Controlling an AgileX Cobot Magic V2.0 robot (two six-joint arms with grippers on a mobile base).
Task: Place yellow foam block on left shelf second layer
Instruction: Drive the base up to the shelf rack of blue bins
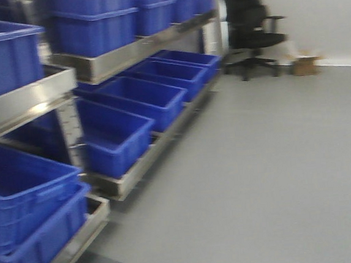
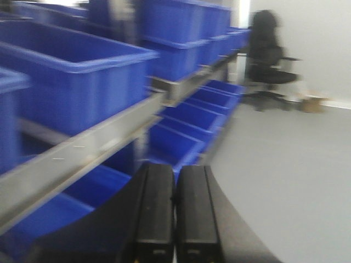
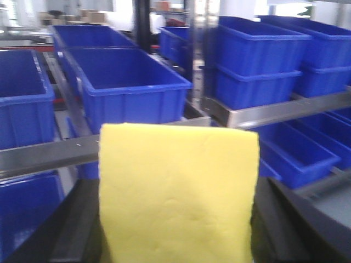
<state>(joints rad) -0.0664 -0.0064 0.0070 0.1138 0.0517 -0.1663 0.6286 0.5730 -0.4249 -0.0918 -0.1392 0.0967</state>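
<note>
The left gripper (image 2: 175,172) is showing two flat, black, rectangular fingers (image 2: 156,208); the right gripper (image 3: 176,219) is showing dark grey sides.

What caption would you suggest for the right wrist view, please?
Right gripper holds bright yellow foam block before blue plastic bins on steel shelves.

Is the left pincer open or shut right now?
Shut. The left pincer has its two black fingers pressed together, nothing between them.
</note>
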